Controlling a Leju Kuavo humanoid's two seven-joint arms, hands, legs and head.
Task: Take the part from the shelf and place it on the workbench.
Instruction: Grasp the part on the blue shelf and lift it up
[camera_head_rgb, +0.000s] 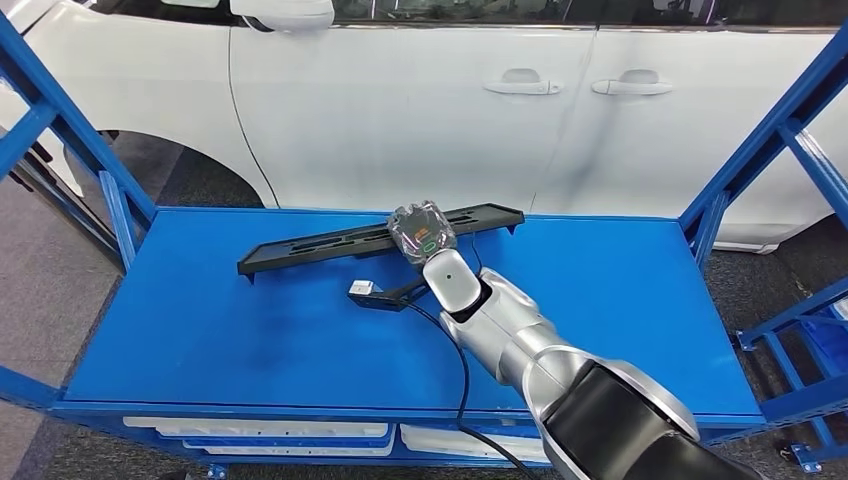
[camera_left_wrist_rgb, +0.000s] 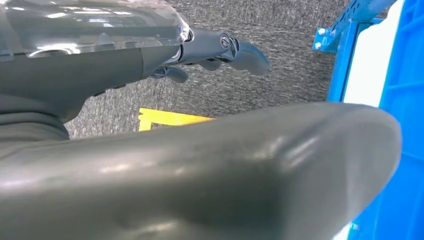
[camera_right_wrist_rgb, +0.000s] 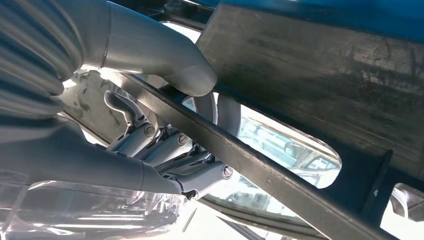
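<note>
A long black slotted part (camera_head_rgb: 310, 245) is held up slantwise above the blue shelf top (camera_head_rgb: 620, 300), near its far edge. My right hand (camera_head_rgb: 424, 228), wrapped in clear plastic, sits on the part's right half. In the right wrist view the thumb (camera_right_wrist_rgb: 190, 80) lies over one side of the part's thin black rail (camera_right_wrist_rgb: 260, 165) and the fingers (camera_right_wrist_rgb: 165, 150) curl under the other, so the hand grips the part. My left hand (camera_left_wrist_rgb: 200, 125) hangs over grey floor with its dark fingers (camera_left_wrist_rgb: 235, 50) stretched out and nothing in it.
A white car (camera_head_rgb: 420, 100) stands close behind the shelf. Blue frame posts (camera_head_rgb: 770, 130) rise at both ends. A small black camera with a white tag (camera_head_rgb: 372, 292) and its cable stick out beside my right wrist. White parts (camera_head_rgb: 260, 432) fill the lower level.
</note>
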